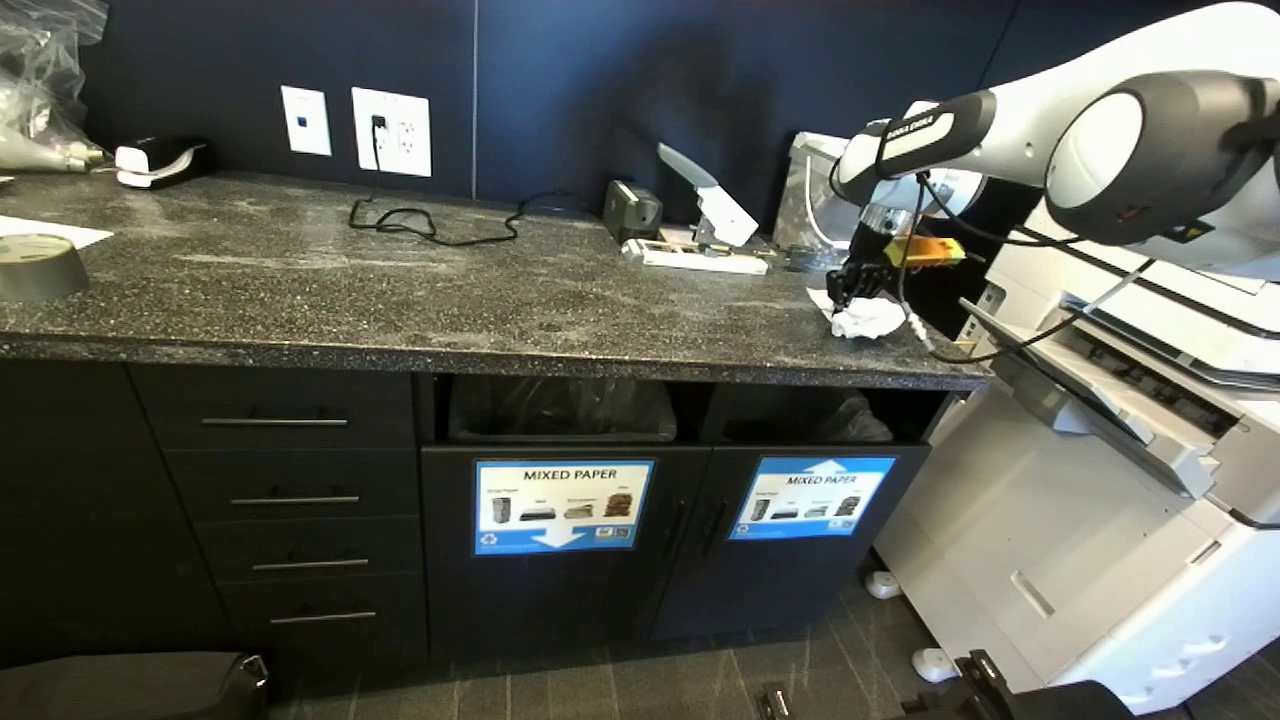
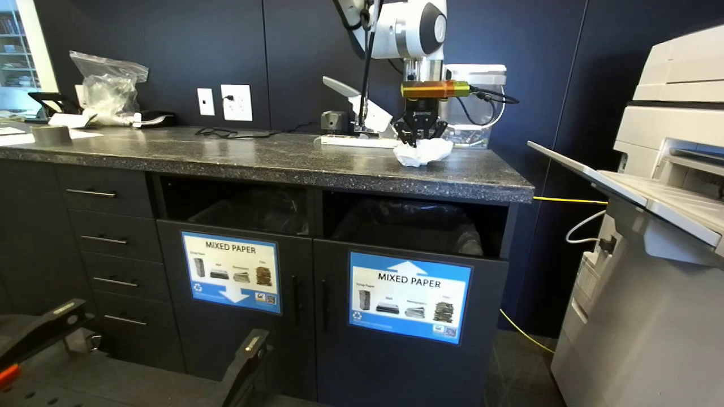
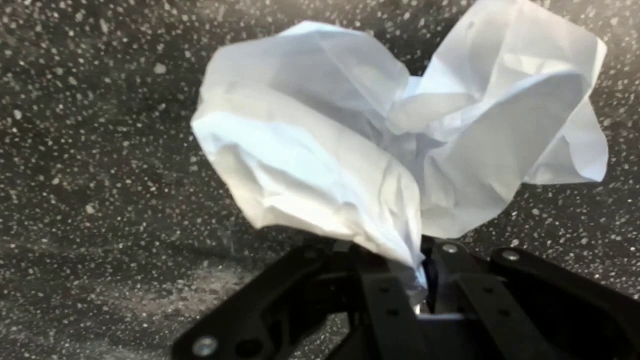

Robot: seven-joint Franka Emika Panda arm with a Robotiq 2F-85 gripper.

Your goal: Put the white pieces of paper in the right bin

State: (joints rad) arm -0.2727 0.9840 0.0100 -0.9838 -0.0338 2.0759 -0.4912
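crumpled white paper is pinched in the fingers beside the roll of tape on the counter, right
Not beside the roll of tape: both exterior views show the crumpled white paper at the end of the counter near the printer. It is pinched in the fingers, as said.

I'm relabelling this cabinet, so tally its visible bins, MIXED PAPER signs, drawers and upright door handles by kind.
Bins: 2
MIXED PAPER signs: 2
Drawers: 4
Upright door handles: 2
Total: 10
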